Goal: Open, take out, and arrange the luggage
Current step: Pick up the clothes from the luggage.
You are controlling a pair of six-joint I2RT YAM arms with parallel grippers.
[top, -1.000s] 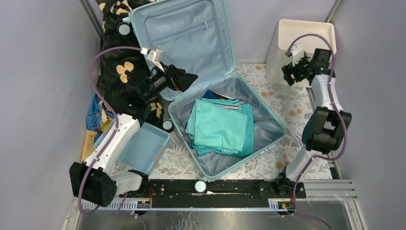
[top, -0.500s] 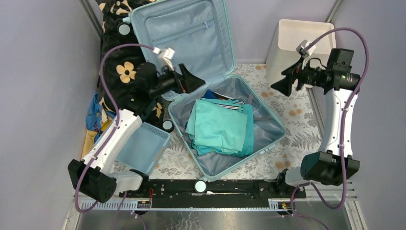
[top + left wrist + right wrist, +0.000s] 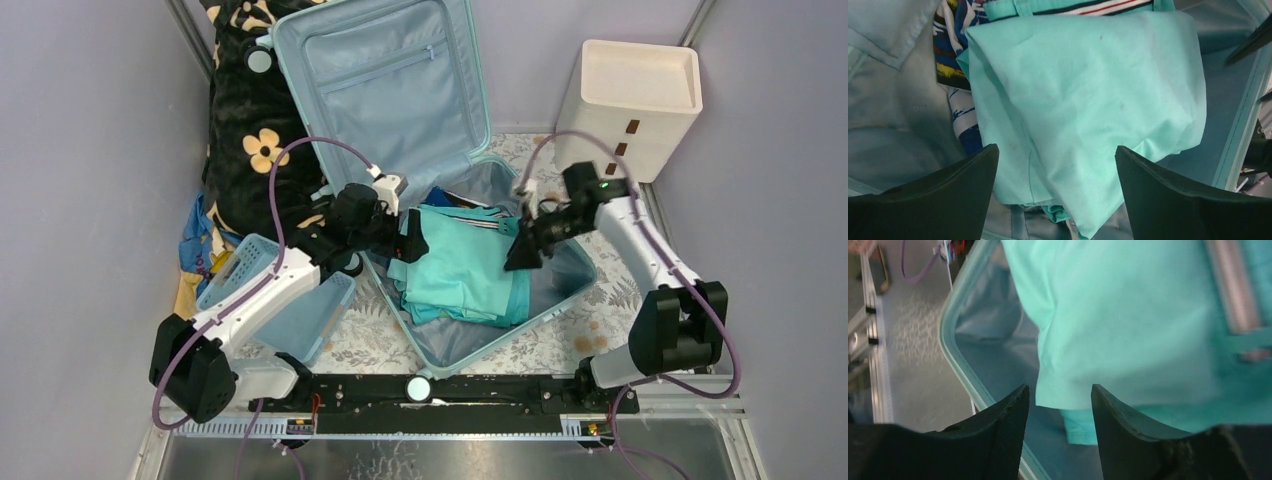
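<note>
Both arms have swung inward and now hang over the luggage (image 3: 385, 80), which lies open in the middle of the desk (image 3: 600, 215), its lid propped against the back wall and its lower half facing the arm bases. The case is a pale aqua hard shell with rounded corners, small wheels and a smooth grey-blue fabric lining; the lid has a zipped pocket. A stack of folded mint-green clothes (image 3: 460, 270), soft and lightly creased, fills the lower half, with a blue-and-white patterned garment (image 3: 955, 50) tucked under its left side. The left gripper (image 3: 1055, 155) hovers over the stack's left edge, spread wide and holding nothing. The right gripper (image 3: 1059, 390) hangs over the stack's right corner, just inside the shell's rim, its fingers only partly apart and empty.
</note>
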